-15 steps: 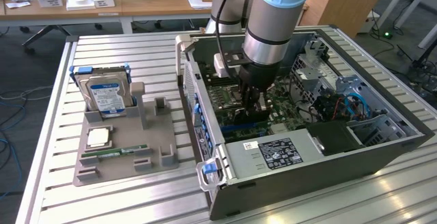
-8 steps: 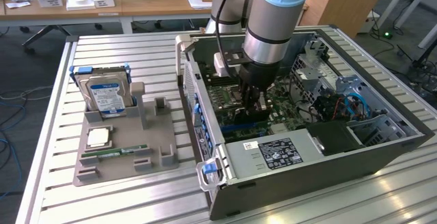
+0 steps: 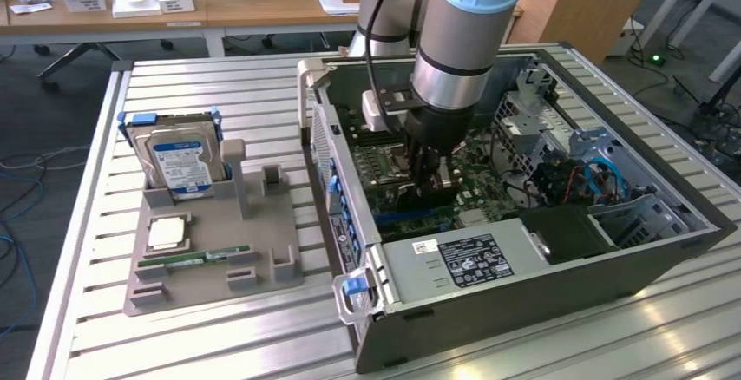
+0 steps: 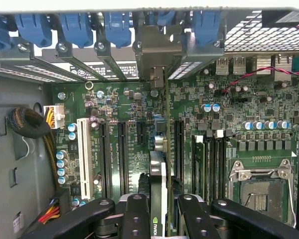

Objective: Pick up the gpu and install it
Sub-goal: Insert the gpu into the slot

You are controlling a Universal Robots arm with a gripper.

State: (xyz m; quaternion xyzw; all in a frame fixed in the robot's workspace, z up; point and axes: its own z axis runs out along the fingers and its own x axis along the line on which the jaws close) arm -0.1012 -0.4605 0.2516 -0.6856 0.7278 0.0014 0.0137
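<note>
- Down inside the open computer case point(image 3: 648, 250), the gripper point(image 3: 426, 191) hangs low over the green motherboard point(image 3: 383, 159).
- From the wrist view, the gripper point(image 4: 158, 211) has its two black fingers point(image 4: 135, 216) clamped on the gpu point(image 4: 158, 189), one on each flat side.
- That card is held on edge, thin side toward the camera, with a small green logo near its gripped end.
- Its far end reaches the silvery metal bracket point(image 4: 157, 55), which sits up among the rear slot covers and the blue latches point(image 4: 77, 27).
- The card stands just above a row of long black expansion slots point(image 4: 122, 154); whether it is seated I cannot tell.
- Over on the grey parts tray point(image 3: 208, 267), at the exterior view's left, a blue-labelled hard drive point(image 3: 180, 163) stands upright and a slim RAM stick point(image 3: 191, 261) lies flat.
</note>
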